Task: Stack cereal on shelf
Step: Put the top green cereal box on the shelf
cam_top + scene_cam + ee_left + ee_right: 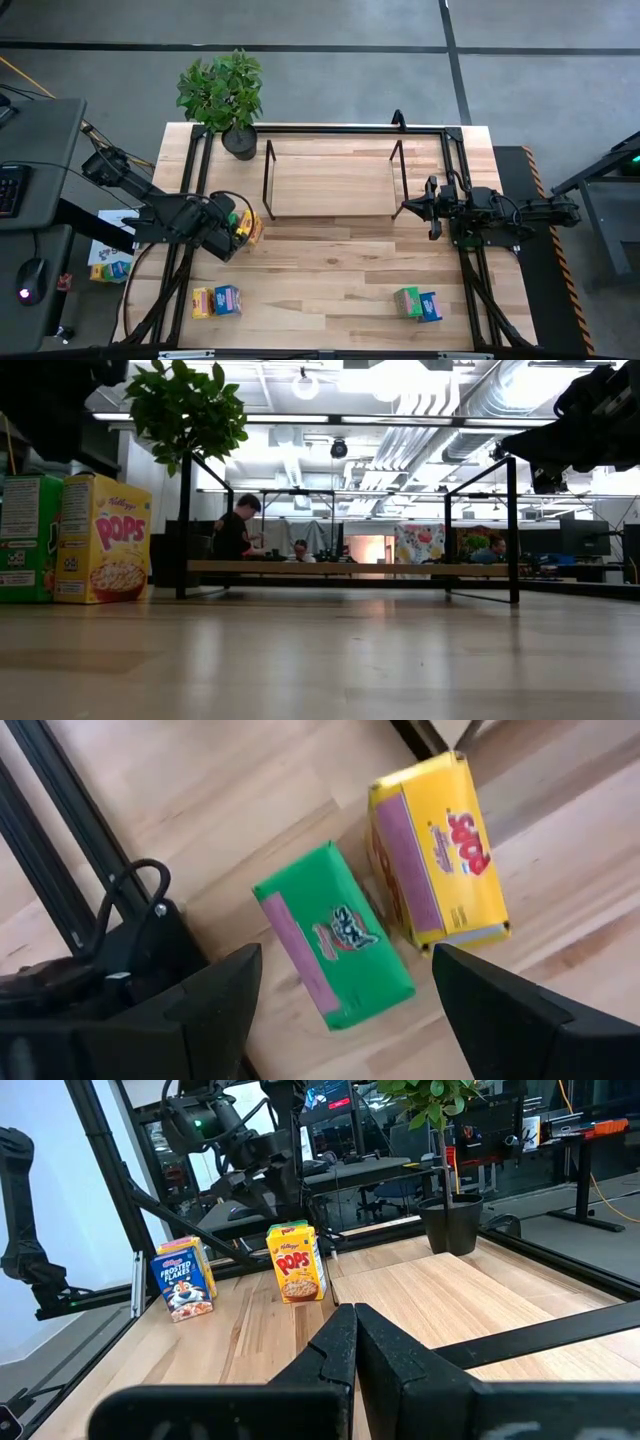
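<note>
the left claw (238, 228) sits at mid-left of the high view, its fingers (215, 1005) spread wide and holding nothing. directly under it, a green box (335, 933) and a yellow box (435, 850) stand side by side on the tabletop (330, 270), just apart from each other; in the high view the yellow box (255, 229) shows at the claw's right edge. in the low view the same pair stands upright at the far left, green (30, 537) beside yellow (105, 538).

the right claw (412, 207) is at mid-right of the high view, fingers (335, 1345) pressed together and empty, just right of the shelf (330, 180).

the shelf stands at upper centre, its wooden board bare.

along the lower edge of the high view, a yellow box (203, 302) and a blue box (228, 300) sit touching at lower left, and a green box (406, 301) and a blue box (430, 306) sit touching at lower right.

a potted plant (222, 95) is at the upper left corner of the tabletop.

people (236, 530) show in the room behind, in the low view.
</note>
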